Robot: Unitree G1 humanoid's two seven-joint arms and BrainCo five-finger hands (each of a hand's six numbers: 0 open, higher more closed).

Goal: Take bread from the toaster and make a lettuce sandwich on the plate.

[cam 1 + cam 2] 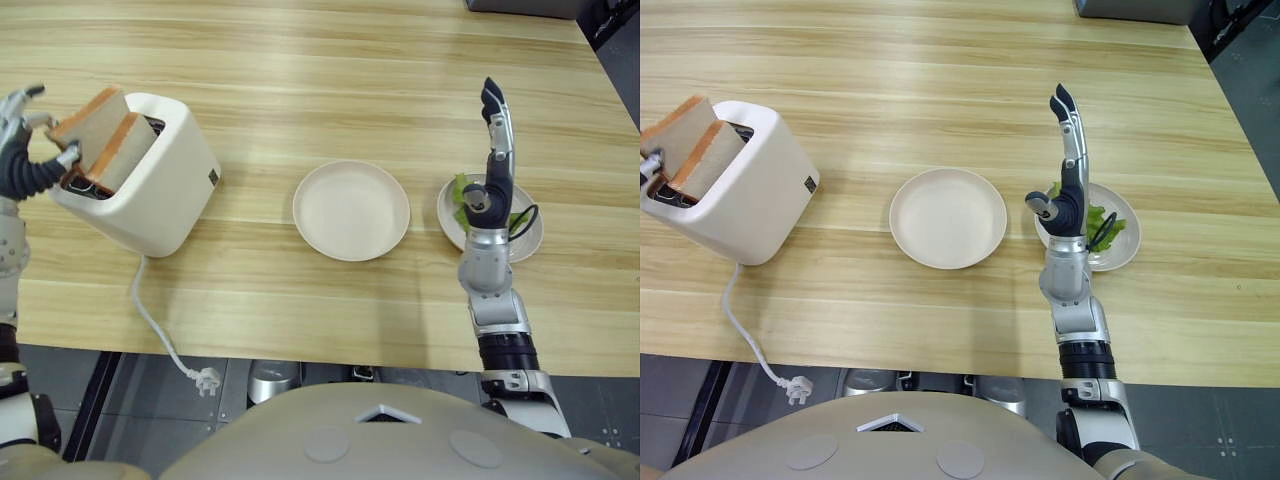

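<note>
- Bread sits as two slices in the slots of a white toaster (160,190) at the left of the frame, on the pale wooden worktop (300,70).
- Toaster cable (148,318) trails toward the lower edge and ends in a plug (205,380) hanging off the worktop.
- An empty round plate (350,210) lies at centre, well apart from the toaster.
- Right of it, a smaller dish (530,242) holds lettuce (1108,222).
- The right hand (495,170) is above that dish, fingers straight and held together, holding nothing.
- The left hand (25,140) is at the far left edge, its fingers curled onto the outer slice (90,115); the inner slice (120,152) stands just beside it, untouched.
</note>
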